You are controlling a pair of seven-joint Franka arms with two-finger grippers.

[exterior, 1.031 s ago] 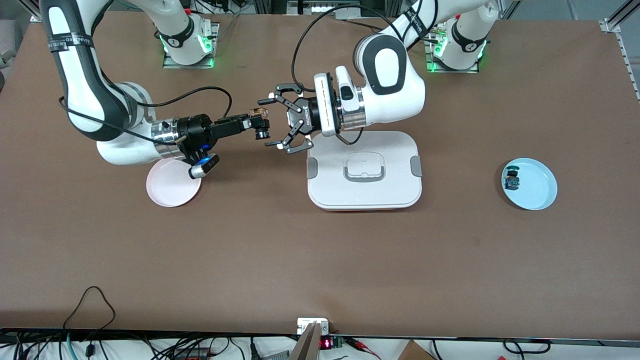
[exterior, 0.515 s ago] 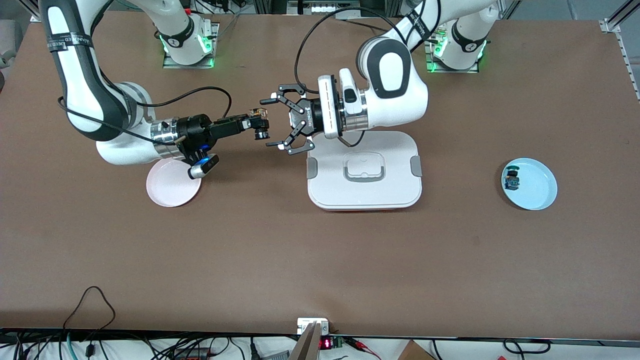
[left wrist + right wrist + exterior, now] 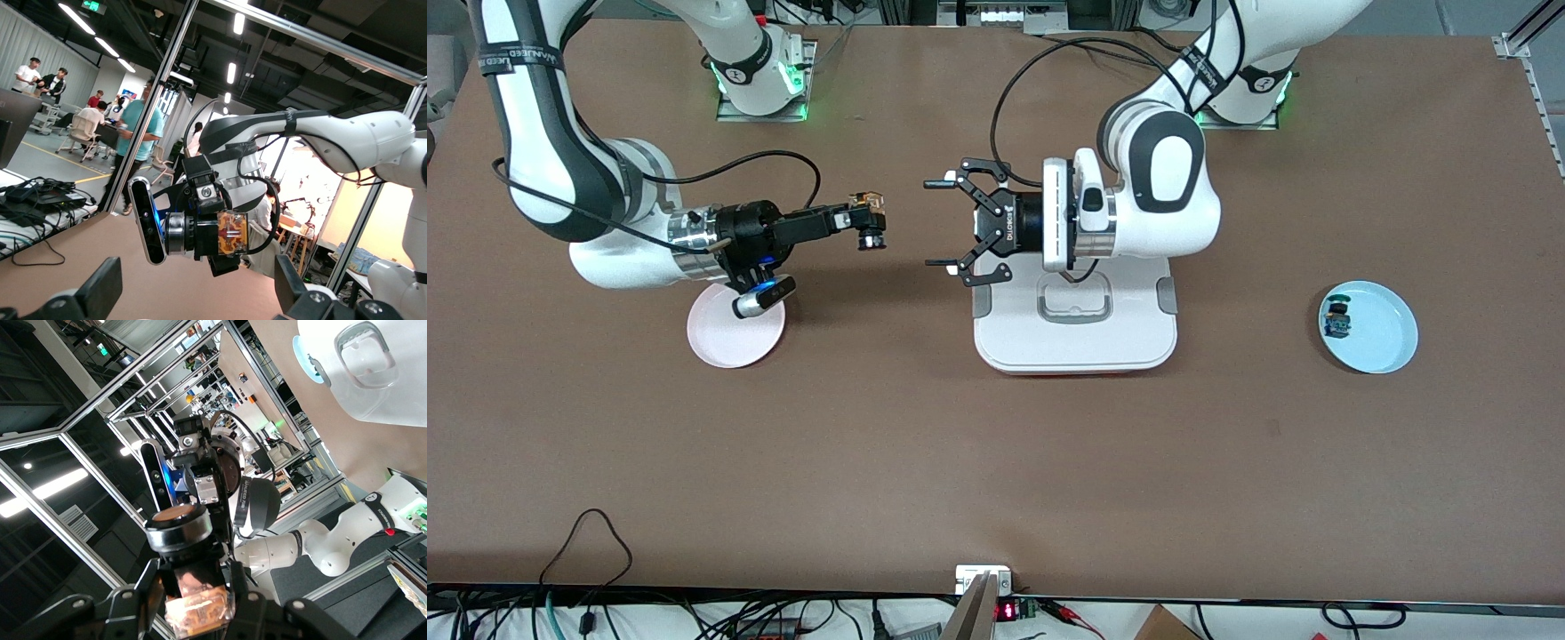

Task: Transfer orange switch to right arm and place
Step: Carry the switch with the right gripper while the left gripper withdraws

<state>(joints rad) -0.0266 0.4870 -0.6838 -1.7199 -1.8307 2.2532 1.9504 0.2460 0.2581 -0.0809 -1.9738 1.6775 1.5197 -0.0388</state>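
The orange switch (image 3: 870,222) has a black body and tan metal parts. My right gripper (image 3: 863,216) is shut on it and holds it up over the bare table, between the pink plate (image 3: 734,336) and the white lidded container (image 3: 1076,342). In the right wrist view the switch (image 3: 193,603) sits between the fingers with its round orange cap pointing outward. My left gripper (image 3: 932,224) is open and empty, facing the switch across a clear gap, over the table beside the container. The left wrist view shows the switch (image 3: 232,233) ahead of my spread left gripper (image 3: 197,293).
A light blue plate (image 3: 1383,342) toward the left arm's end holds a switch with a green-teal cap (image 3: 1336,318). The white container has a recessed handle (image 3: 1074,300) in its lid. The pink plate lies under the right wrist.
My left gripper has drawn back from the switch toward the left arm's end, still open. My right gripper has shifted slightly toward the right arm's end with the switch in it.
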